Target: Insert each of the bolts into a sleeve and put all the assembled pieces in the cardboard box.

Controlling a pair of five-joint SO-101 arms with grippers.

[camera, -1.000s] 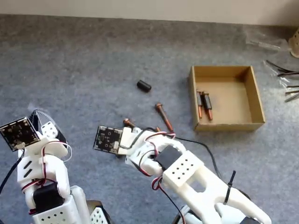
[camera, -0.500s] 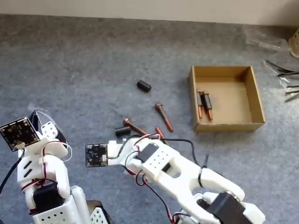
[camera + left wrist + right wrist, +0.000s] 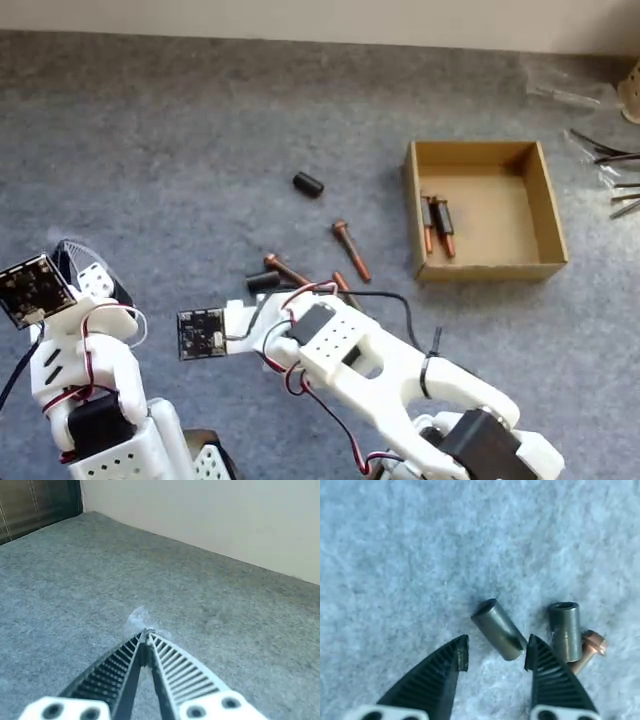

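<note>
In the right wrist view, my right gripper [image 3: 496, 652] is open just above the carpet, with a dark sleeve [image 3: 499, 629] lying tilted between its fingertips, not gripped. A second sleeve [image 3: 565, 631] lies just beyond one finger, against a copper bolt head [image 3: 592, 644]. The high view has a sleeve [image 3: 262, 282] beside a bolt [image 3: 288, 270], two more bolts [image 3: 351, 250] [image 3: 345, 288] and a lone sleeve [image 3: 308, 185]. The cardboard box [image 3: 548, 205] holds two assembled pieces [image 3: 438, 225]. My left gripper [image 3: 146, 636] is shut on nothing above bare carpet.
The right arm [image 3: 350, 350] reaches from the front edge over the near middle of the grey carpet; the left arm [image 3: 85, 350] stands at the front left. Loose rods and a plastic bag [image 3: 610, 160] lie at the far right, beyond the box.
The right arm has drawn back toward the near left, uncovering a sleeve and a bolt beside it. The left arm has shifted slightly.
</note>
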